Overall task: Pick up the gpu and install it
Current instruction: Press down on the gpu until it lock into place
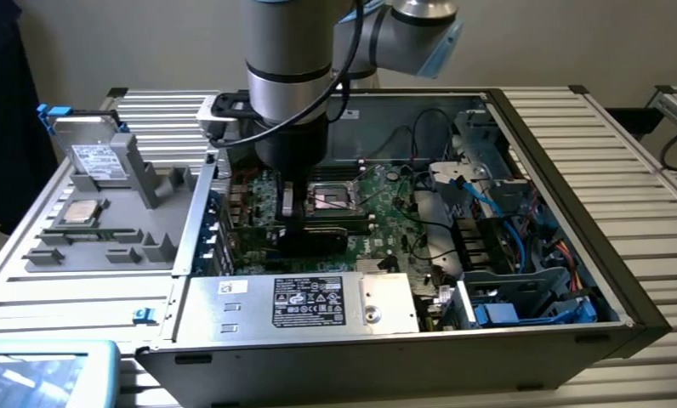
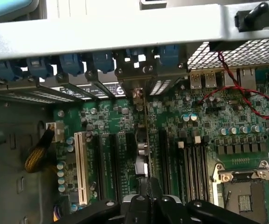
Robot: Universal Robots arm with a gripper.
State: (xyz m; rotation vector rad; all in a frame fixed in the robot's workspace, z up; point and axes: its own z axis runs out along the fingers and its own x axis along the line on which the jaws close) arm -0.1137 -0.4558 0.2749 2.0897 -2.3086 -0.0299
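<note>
The gpu [image 1: 312,240] stands on edge over the green motherboard [image 1: 378,200] inside the open computer case, its black cooler block facing the exterior view. My gripper [image 1: 298,224] reaches straight down onto its upper edge and is shut on it. In the wrist view the gpu [image 2: 146,140] shows edge-on as a thin line running from my gripper [image 2: 149,187] to its metal bracket [image 2: 137,88] at the case's rear slot openings. It stands between the black expansion slots [image 2: 162,154]; whether it is seated in one I cannot tell.
A white slot [image 2: 83,168] and the CPU socket [image 1: 336,198] flank the card. The silver power supply [image 1: 304,302] sits in front, cables and blue drive bays [image 1: 509,255] on the exterior view's right. A grey parts tray [image 1: 100,221] with a hard drive [image 1: 94,157] lies left of the case.
</note>
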